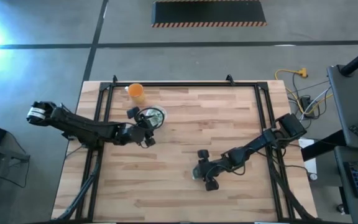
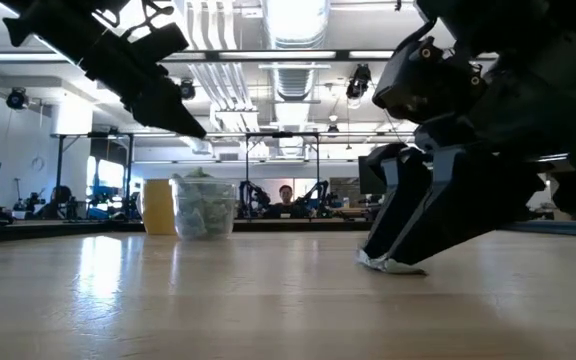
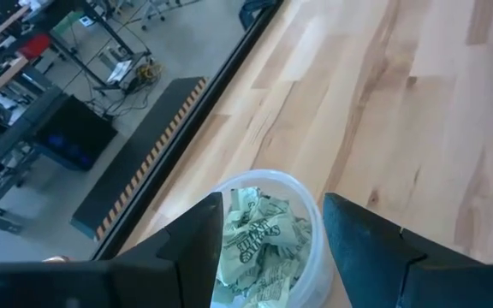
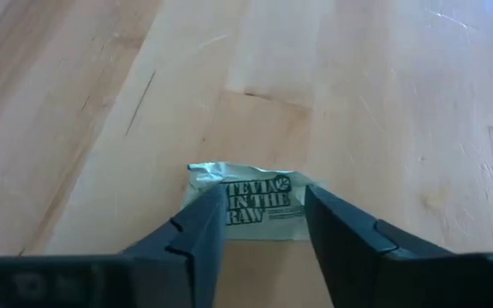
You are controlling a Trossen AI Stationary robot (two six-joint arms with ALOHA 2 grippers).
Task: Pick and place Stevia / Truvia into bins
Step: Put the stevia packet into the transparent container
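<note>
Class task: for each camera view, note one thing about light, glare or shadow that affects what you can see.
High view: glare whitens the floor at the left edge. Low view: ceiling lights backlight the right gripper into a silhouette and sheen the table. Left wrist view: the clear cup of sachets is evenly lit. Right wrist view: a sachet reads clearly.

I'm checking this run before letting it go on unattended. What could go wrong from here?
1. The right gripper straddles a flat Stevia sachet on the table; closing could pinch only an edge or slide it away.
2. The clear cup under the open left gripper already looks full of sachets, so more might spill out.
3. The orange cup stands close by; a low swing might knock it.
</note>
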